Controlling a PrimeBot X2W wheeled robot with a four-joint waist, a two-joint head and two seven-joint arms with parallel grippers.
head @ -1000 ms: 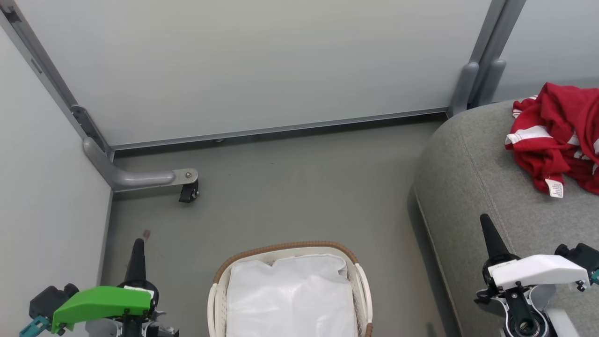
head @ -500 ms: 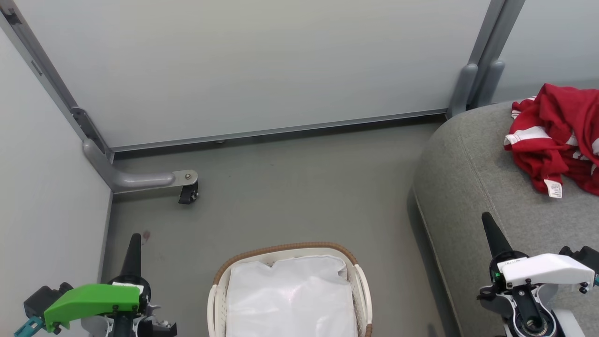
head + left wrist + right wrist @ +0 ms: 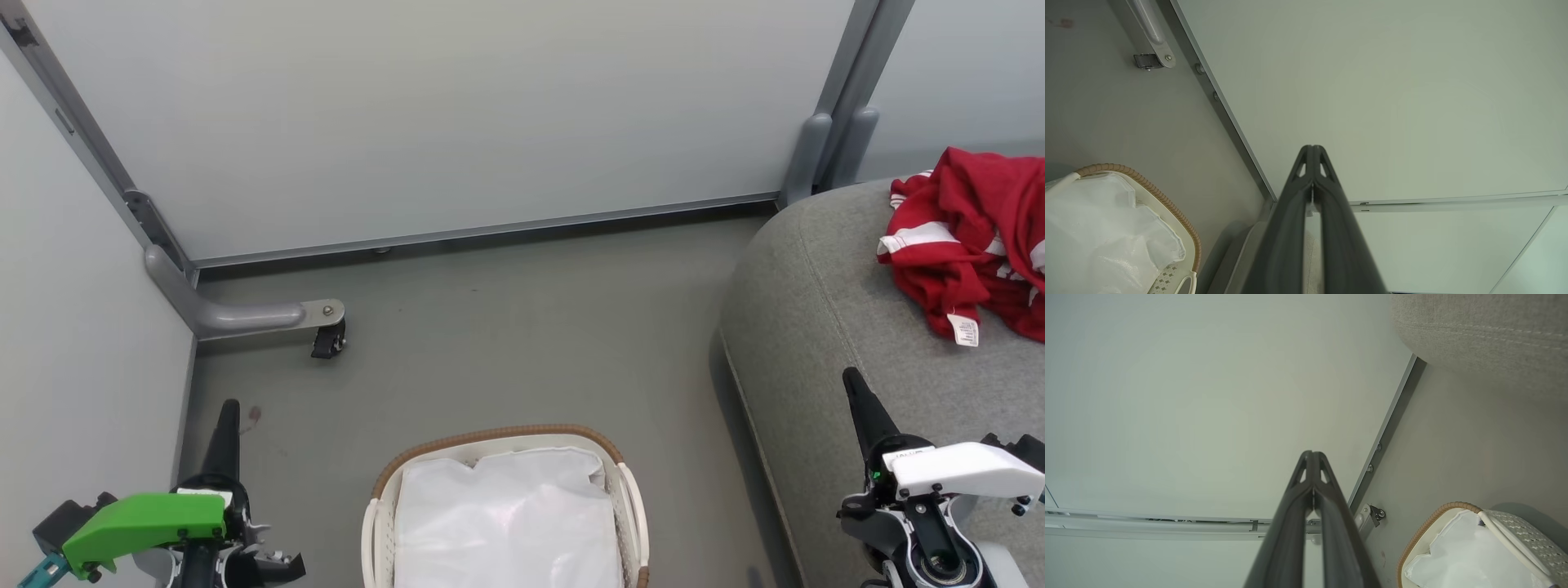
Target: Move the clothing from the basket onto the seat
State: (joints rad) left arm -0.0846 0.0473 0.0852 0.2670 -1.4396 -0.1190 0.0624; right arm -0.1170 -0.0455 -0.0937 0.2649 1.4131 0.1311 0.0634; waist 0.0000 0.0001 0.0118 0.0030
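The red clothing (image 3: 976, 241) with white stripes and a white tag lies crumpled on the grey seat (image 3: 824, 327) at the right. On the floor at the bottom centre stands the white basket (image 3: 384, 498) with its tan rim, and I see nothing in it but its white liner (image 3: 506, 523). My left gripper (image 3: 230, 406) is shut and empty, low at the left of the basket. Over the seat's front part my right gripper (image 3: 851, 376) is shut and empty too. Both wrist views show the fingertips (image 3: 1312, 148) (image 3: 1312, 453) pressed together and part of the basket (image 3: 1167, 204) (image 3: 1425, 526).
Pale partition walls (image 3: 449, 114) close off the back and left. A grey metal foot with a black castor (image 3: 329, 336) juts onto the grey floor (image 3: 506, 343) at the left. Two grey posts (image 3: 829, 151) stand by the seat's far corner.
Both grippers have slid slightly outward and up in the head view, the left one leftward, the right one rightward. The clothing, basket and seat lie as before.
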